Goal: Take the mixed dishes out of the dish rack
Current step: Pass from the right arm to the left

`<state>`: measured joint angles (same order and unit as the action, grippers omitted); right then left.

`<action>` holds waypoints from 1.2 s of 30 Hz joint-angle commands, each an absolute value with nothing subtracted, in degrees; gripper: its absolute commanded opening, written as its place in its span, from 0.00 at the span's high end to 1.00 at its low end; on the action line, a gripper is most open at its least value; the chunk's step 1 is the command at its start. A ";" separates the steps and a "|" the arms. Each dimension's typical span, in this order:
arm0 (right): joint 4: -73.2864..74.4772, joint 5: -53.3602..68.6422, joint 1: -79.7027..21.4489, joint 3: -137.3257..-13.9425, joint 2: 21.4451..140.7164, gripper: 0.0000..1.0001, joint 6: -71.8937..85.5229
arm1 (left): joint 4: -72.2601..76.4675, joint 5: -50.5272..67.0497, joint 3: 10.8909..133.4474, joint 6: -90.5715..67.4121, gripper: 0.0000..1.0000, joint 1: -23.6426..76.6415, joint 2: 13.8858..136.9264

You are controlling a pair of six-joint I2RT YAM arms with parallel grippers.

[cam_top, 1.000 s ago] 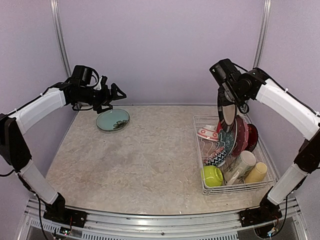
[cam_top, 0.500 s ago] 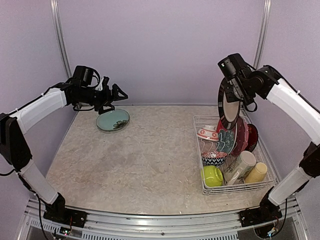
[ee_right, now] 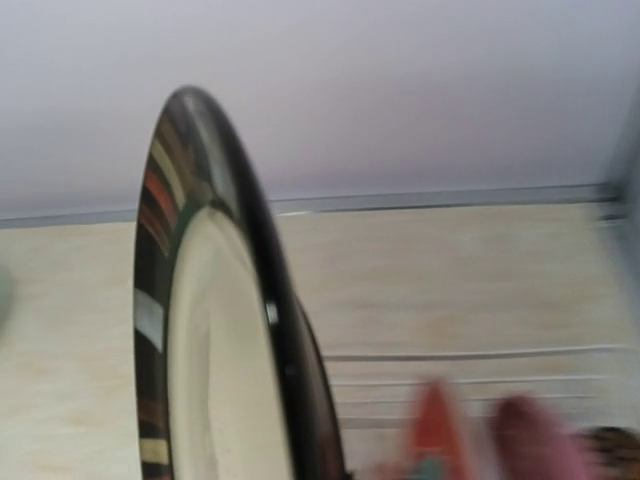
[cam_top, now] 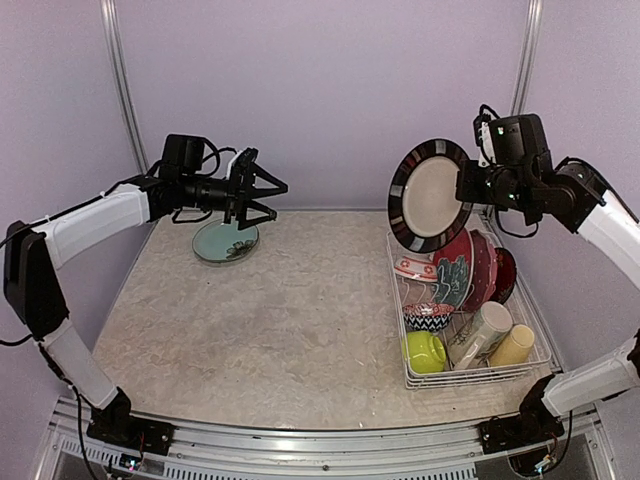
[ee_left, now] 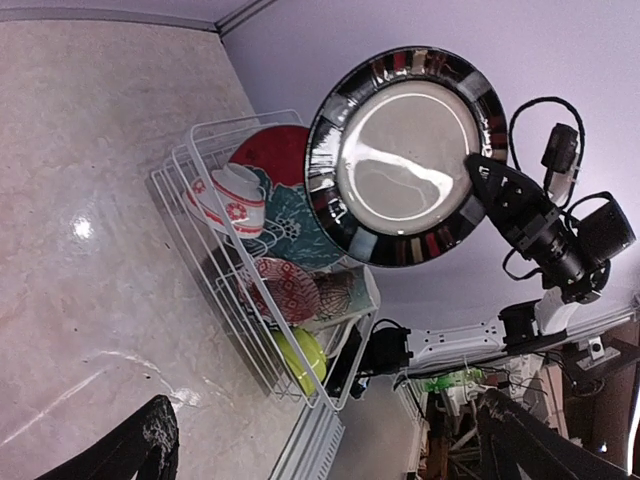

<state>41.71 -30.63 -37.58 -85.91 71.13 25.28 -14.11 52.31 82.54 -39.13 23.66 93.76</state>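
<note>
My right gripper (cam_top: 470, 190) is shut on the right rim of a black-rimmed cream plate (cam_top: 430, 195), holding it upright in the air above the back of the dish rack (cam_top: 408, 372). The plate (ee_left: 405, 155) faces the top camera; in the right wrist view the plate (ee_right: 215, 350) shows edge-on and blurred. In the rack stand a dark red plate (cam_top: 482, 262), a teal plate (cam_top: 452, 282), a red-patterned bowl (cam_top: 415, 266), a blue-chevron bowl (cam_top: 430, 317), a lime-green bowl (cam_top: 424, 351), a cream mug (cam_top: 481, 332) and a yellow mug (cam_top: 513, 345). My left gripper (cam_top: 274, 200) is open and empty at the back left.
A pale green plate (cam_top: 225, 240) lies flat on the table under the left gripper. Purple walls close in the back and sides. A metal rail (cam_top: 320, 445) runs along the near edge. The rack (ee_left: 215, 290) sits against the right wall.
The right arm lifted the black-rimmed plate up out of the rack and turned its face toward the top camera. The left gripper swung right, away from the pale green plate, still open.
</note>
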 commanded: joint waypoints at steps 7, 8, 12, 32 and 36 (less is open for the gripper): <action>8.48 -3.81 -37.39 -79.69 75.21 1.00 36.91 | -6.62 57.77 79.27 -48.45 0.04 26.81 96.94; 7.11 -2.01 -37.43 -79.45 75.97 1.00 37.85 | -6.75 57.14 78.90 -49.22 0.06 26.43 97.38; 1.32 3.65 -37.44 -77.36 77.83 1.00 41.67 | -4.00 58.54 77.68 -53.20 0.11 24.89 98.66; -14.29 12.89 -37.41 -70.90 84.17 1.00 53.29 | 10.38 64.13 73.93 -61.72 0.82 24.17 99.70; -12.67 10.82 -37.35 -70.22 83.96 1.00 53.23 | 9.61 62.78 73.42 -62.06 1.00 22.64 99.51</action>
<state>-3.01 10.57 -37.58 -70.13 85.03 52.60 8.27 62.37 73.95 -57.87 24.12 99.42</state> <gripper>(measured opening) 0.037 0.046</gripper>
